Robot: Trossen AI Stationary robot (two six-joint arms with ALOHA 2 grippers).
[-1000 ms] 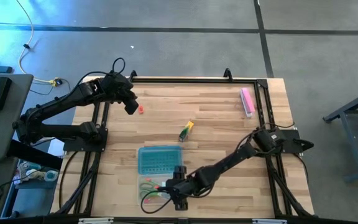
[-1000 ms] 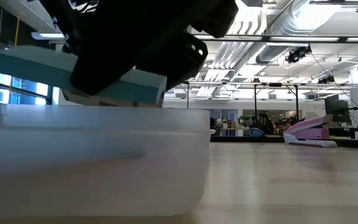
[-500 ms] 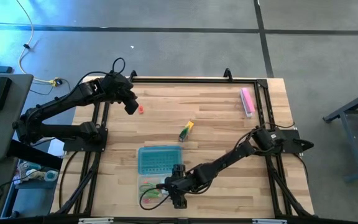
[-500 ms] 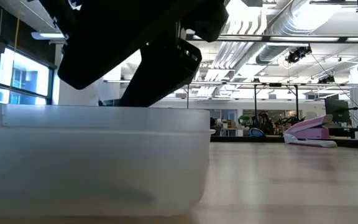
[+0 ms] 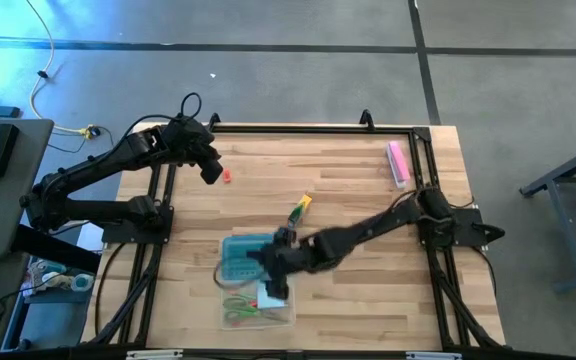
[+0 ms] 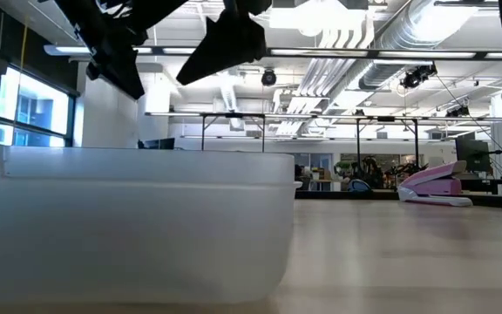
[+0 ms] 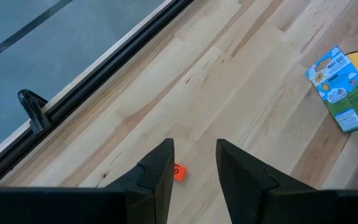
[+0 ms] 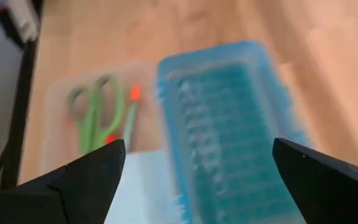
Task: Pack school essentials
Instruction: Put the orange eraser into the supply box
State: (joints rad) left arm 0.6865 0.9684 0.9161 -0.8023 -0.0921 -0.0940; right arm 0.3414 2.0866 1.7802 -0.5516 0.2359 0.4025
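While the right gripper (image 5: 271,275) hangs wide open above the box (image 5: 258,305), we see scissors (image 8: 94,118), seemingly the note pad (image 5: 271,297), packed; crayon box (image 5: 299,211) and red piece (image 5: 226,177) remain mid-desk.

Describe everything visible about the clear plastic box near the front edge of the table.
The clear plastic box is a translucent, shallow, rounded-corner tub sitting flat on the wooden table near its front edge. Inside lie green-handled scissors, an orange-tipped green pencil and a light-blue note pad. Its teal lid lies beside it on the far side. The open right tool hovers above the lid and box, touching neither.
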